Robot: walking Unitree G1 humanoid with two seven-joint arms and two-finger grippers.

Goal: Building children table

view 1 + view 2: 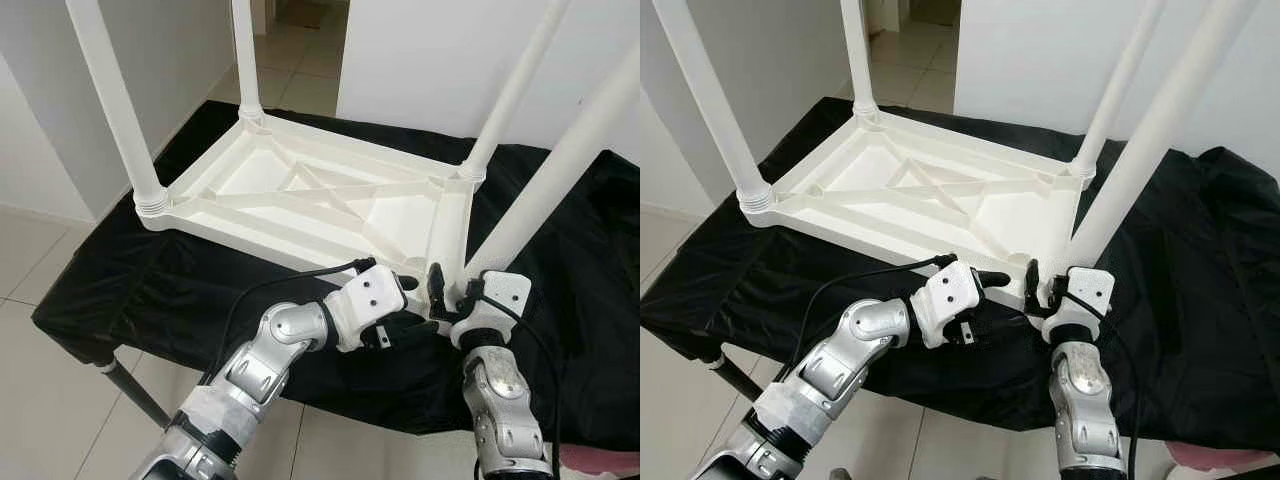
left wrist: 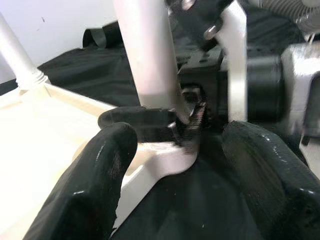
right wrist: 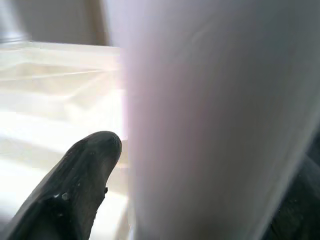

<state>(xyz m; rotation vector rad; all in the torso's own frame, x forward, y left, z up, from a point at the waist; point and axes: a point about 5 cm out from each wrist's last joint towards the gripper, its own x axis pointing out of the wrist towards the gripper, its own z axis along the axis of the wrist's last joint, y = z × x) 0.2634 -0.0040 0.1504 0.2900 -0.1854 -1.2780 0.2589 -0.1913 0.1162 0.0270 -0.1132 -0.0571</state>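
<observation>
The near leg (image 1: pixel 560 170) is clasped low by the right gripper (image 1: pixel 445 290) at the upturned tabletop (image 1: pixel 300 190) corner — the left gripper (image 2: pixel 175 145), fingers spread, is held just beside it, above black cloth (image 1: pixel 150 280).

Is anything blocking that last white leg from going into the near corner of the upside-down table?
Nothing visible does. The right gripper holds the fourth leg at the tabletop's near corner; the left gripper sits open beside it.
</observation>
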